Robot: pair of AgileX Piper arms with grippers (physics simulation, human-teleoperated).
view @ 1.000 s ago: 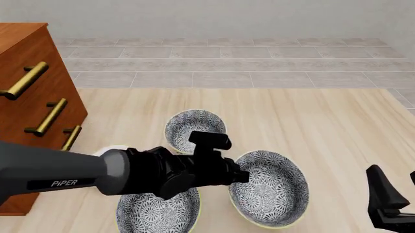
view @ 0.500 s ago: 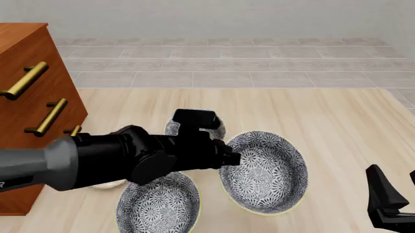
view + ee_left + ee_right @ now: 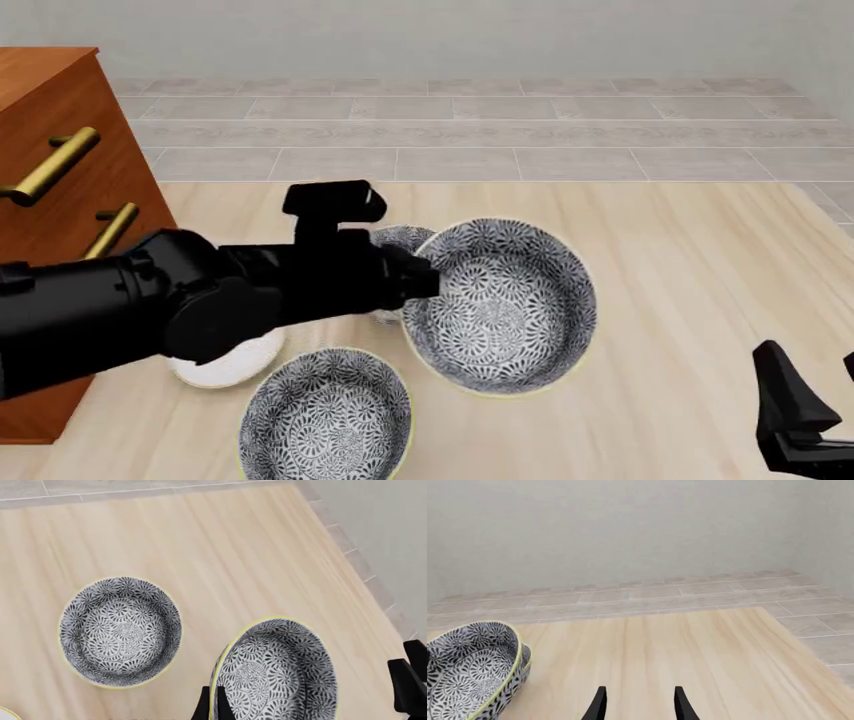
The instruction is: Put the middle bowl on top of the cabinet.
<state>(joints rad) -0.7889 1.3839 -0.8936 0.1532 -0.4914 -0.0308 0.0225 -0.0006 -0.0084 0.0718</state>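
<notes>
Left gripper (image 3: 212, 707) clamped on rim of middle bowl (image 3: 505, 305), tilted, lifted above wood table (image 3: 667, 260), right of cabinet (image 3: 60, 200). Glossy floral ceramic. Right gripper (image 3: 637, 705) parted, empty.

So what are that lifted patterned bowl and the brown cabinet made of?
The bowl in the left gripper looks like glazed ceramic: crisp blue-grey flower print, thin yellow rim. The cabinet looks like reddish varnished wood with brass-coloured bar handles. Both are simulator renders, so only apparent.
</notes>
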